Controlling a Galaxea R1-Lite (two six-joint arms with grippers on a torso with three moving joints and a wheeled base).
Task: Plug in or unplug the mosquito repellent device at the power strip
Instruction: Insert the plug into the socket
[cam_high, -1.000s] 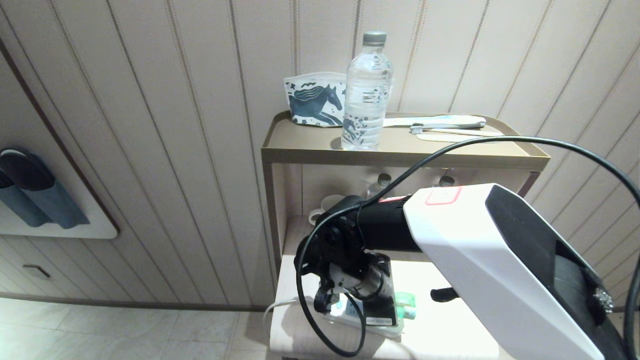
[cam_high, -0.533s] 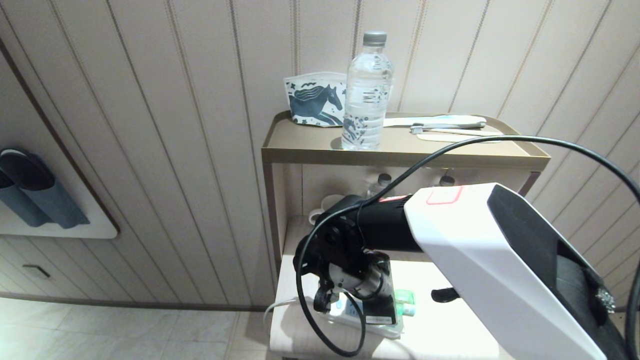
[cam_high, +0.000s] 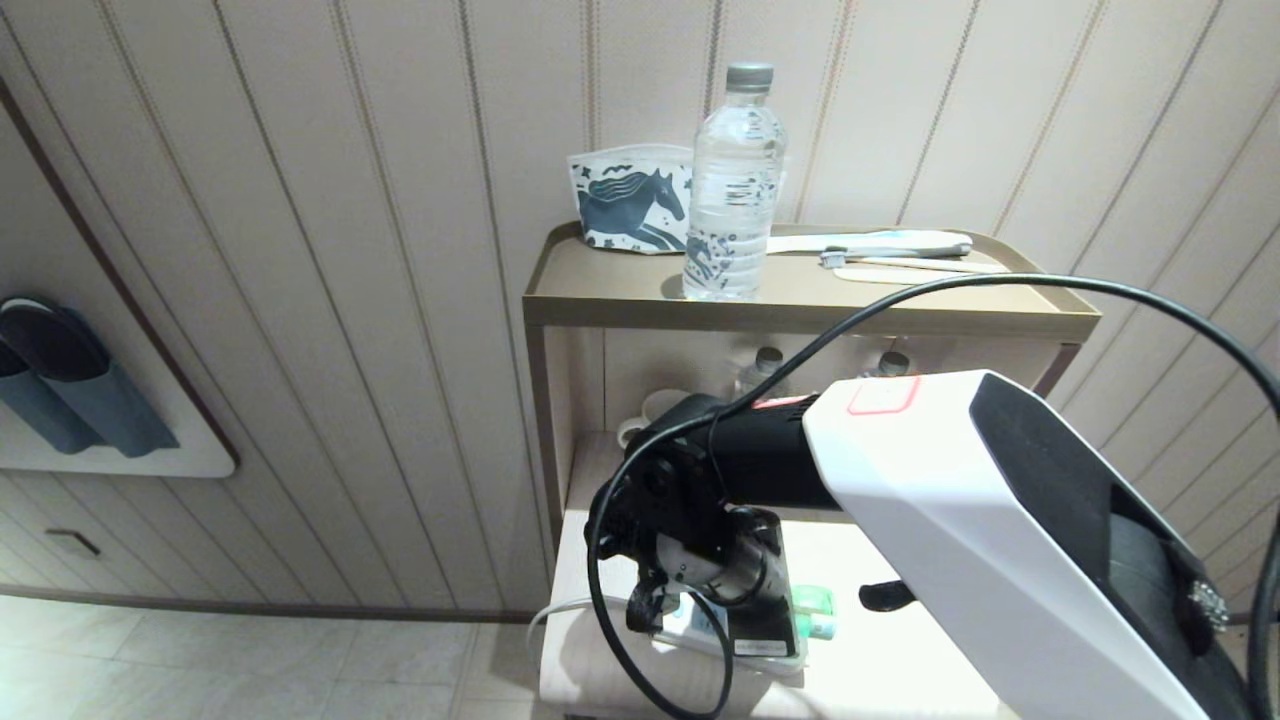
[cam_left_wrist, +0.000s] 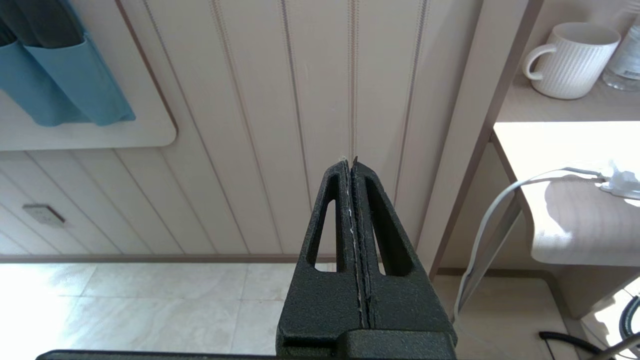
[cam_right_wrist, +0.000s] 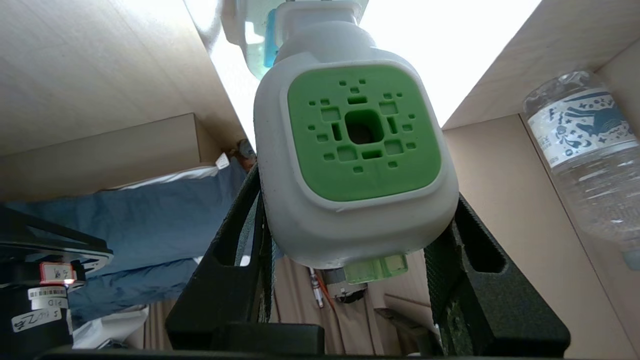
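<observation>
My right gripper (cam_right_wrist: 357, 192) is shut on the mosquito repellent device (cam_right_wrist: 355, 145), one black finger on each side of its white head with the green vented face. The device's narrow plug end meets the power strip (cam_right_wrist: 247, 40), whose pale blue socket face shows just beyond it; I cannot tell whether the plug is seated. In the head view the right wrist hides most of this: only a green bit of the device (cam_high: 812, 602) and the strip's white edge (cam_high: 690, 628) show on the low shelf. My left gripper (cam_left_wrist: 351, 162) hangs shut and parked beside the stand, facing the wall.
A clear water bottle (cam_high: 733, 190), a horse-print pouch (cam_high: 628, 205) and a toothbrush (cam_high: 900, 258) sit on the stand's top tray (cam_high: 800, 310). A white mug (cam_left_wrist: 567, 60) and another bottle (cam_right_wrist: 590, 170) stand at the shelf's back. The strip's white cord (cam_left_wrist: 492, 220) drops off the shelf edge.
</observation>
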